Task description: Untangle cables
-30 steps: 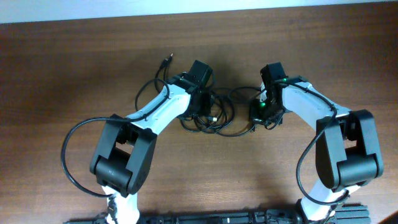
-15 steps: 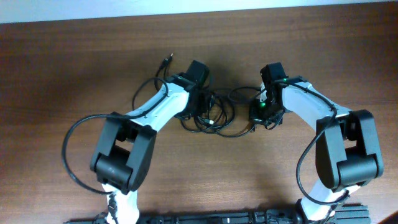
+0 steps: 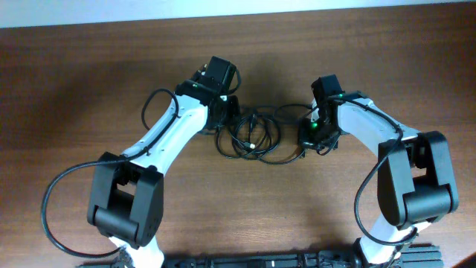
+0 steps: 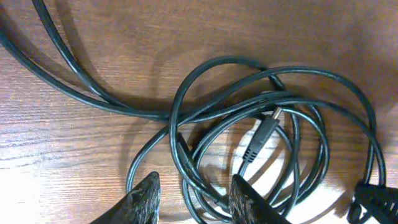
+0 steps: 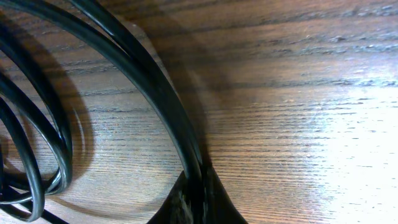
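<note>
The cables [image 3: 253, 138] lie as a tangle of thin black loops on the wooden table between my two arms. In the left wrist view the loops [image 4: 211, 65] overlap, with a small plug [image 4: 264, 134] resting inside them. My left gripper [image 3: 225, 115] [image 4: 196, 202] is open at the bundle's left edge, and a few strands run between its fingers [image 4: 146, 199]. My right gripper [image 3: 312, 138] [image 5: 196, 202] is shut on one cable [image 5: 155, 93] at the bundle's right side.
A thick black arm wire [image 3: 52, 201] loops out to the left of the left arm's base. A pale strip [image 3: 238, 7] marks the table's far edge. A black rail [image 3: 260, 260] runs along the front edge.
The left arm has swung back and to the left, so its wrist now covers the spot where a plug end showed. The right arm has not moved.
</note>
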Motion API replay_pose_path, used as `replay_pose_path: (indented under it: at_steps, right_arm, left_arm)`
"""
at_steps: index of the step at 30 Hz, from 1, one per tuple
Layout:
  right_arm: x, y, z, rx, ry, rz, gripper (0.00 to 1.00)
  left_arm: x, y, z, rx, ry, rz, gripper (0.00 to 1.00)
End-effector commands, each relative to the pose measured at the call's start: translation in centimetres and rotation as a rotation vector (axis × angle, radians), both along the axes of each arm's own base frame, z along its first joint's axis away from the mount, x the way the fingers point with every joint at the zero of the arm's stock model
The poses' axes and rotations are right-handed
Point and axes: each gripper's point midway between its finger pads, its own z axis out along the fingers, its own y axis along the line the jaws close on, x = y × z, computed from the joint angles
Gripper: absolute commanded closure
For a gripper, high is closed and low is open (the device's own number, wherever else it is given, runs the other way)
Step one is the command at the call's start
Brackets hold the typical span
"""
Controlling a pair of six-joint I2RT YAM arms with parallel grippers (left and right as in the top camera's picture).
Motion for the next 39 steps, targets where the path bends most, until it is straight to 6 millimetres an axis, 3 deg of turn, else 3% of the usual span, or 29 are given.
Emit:
replay_pose_path:
  at_steps: [1,5,10,16,21,27,36,39]
  right_arm:
    - [-1.0,-1.4,-1.3,-0.063,0.040,0.000,0.96]
    - [-1.0,-1.4,-1.3,-0.063,0.040,0.000,0.96]
    - [-1.0,-1.4,-1.3,-0.063,0.040,0.000,0.96]
    - [-1.0,-1.4,-1.3,-0.063,0.039,0.000,0.96]
    - [-1.0,-1.4,-1.3,-0.063,0.039,0.000,0.96]
    - [-1.0,-1.4,-1.3,-0.064,0.039,0.000,0.96]
    - [-1.0,-1.4,-1.3,-0.063,0.039,0.000,0.96]
    - [-1.0,-1.4,-1.3,-0.063,0.039,0.000,0.96]
  left_arm:
    - [-1.0,0.1,-2.5,0.016,0.054,-0.007,0.64]
    - [-1.6,0.2,-5.5,0.036,0.122,-0.010,0.68]
    - [-1.9,-0.6,-6.6,0.004,0.158,-0.022,0.73]
    - [-2.0,-0.9,-6.5,-0.014,0.163,-0.027,1.00]
    - [-1.9,-0.6,-5.0,-0.031,0.160,-0.018,1.00]
    - [-1.2,1.5,0.2,-0.064,0.076,-0.015,1.00]
    - [-2.4,1.8,0.1,-0.059,0.122,-0.032,1.00]
    - [-2.8,1.4,0.2,-0.084,0.139,-0.040,0.96]
